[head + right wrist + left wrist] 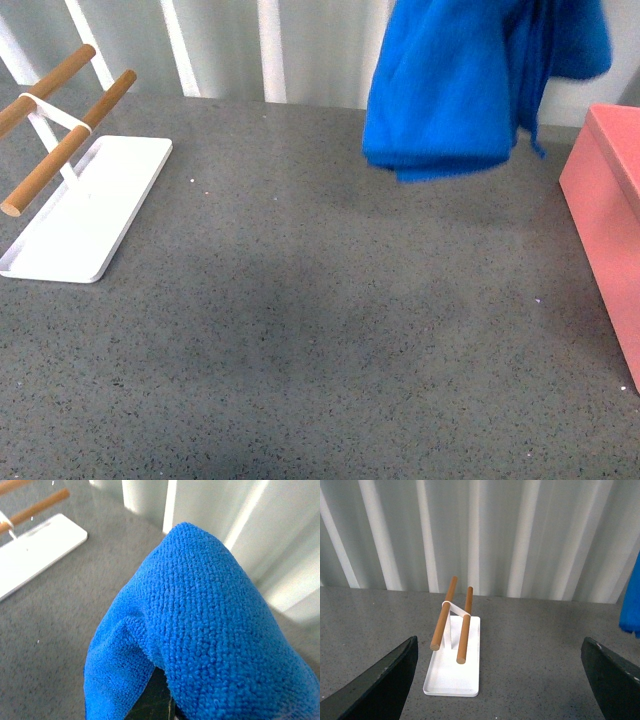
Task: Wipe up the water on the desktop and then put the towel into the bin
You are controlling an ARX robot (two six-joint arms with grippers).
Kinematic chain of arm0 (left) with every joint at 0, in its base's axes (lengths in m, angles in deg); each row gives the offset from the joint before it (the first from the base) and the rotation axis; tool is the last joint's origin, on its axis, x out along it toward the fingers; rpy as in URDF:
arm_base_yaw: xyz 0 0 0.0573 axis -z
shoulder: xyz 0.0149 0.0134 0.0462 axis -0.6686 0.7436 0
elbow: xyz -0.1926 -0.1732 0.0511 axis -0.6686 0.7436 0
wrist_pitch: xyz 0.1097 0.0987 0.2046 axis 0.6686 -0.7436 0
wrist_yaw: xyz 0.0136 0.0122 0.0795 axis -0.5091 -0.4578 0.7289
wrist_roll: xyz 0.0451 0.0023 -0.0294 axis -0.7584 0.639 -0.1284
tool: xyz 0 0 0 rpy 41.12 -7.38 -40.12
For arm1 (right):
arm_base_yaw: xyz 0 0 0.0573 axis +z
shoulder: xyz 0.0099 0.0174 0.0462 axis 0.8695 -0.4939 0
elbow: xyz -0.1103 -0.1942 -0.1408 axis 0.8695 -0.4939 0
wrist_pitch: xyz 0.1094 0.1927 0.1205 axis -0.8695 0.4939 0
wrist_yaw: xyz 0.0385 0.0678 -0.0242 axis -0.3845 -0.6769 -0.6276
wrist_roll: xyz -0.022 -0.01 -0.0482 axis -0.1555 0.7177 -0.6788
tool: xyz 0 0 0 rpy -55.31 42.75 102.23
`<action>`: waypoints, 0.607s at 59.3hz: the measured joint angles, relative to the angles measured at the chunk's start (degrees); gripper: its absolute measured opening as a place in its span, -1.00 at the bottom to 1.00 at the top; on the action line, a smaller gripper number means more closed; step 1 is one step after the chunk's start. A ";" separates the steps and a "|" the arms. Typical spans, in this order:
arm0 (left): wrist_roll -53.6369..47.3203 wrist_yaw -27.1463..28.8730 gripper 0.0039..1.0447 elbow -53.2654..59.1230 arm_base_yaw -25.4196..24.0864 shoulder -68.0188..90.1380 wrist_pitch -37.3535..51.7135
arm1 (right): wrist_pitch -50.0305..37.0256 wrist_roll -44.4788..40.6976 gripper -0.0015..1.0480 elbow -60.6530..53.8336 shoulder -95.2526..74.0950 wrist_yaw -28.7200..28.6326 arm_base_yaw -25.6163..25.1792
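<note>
The blue towel (470, 85) hangs in the air at the upper right of the front view, above the speckled grey desktop (320, 340) and just left of the pink bin (610, 220). My right gripper is shut on the towel; the cloth (210, 630) drapes over it and hides its jaws but for a dark sliver. My left gripper (500, 680) is open and empty, its two dark fingers (380, 685) wide apart low over the desktop (530, 650), facing the white tray. A blue edge of the towel (632, 605) shows at the side. I see no water on the desktop.
A flat white tray (85, 205) with two wooden rods (70, 140) stands at the left of the desktop; it also shows in the left wrist view (452, 672) and the right wrist view (35, 555). A white corrugated wall (480, 530) runs behind the desktop.
</note>
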 joint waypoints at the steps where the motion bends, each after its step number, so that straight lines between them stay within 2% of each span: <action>1: 0.00 0.00 0.88 0.00 0.00 0.00 0.00 | 0.42 -0.04 -0.92 1.11 1.11 0.33 -0.70; 18: 0.00 0.00 0.88 0.00 0.00 0.00 0.00 | 4.11 0.13 -0.92 4.02 11.82 -0.85 -13.86; 27: 0.00 0.00 0.88 0.00 0.00 0.00 0.00 | 3.89 0.07 -0.92 -0.57 17.25 -5.07 -23.54; 36: 0.00 0.00 0.88 0.00 0.00 0.00 0.00 | 3.15 -0.35 -0.92 -6.05 16.02 -6.78 -31.98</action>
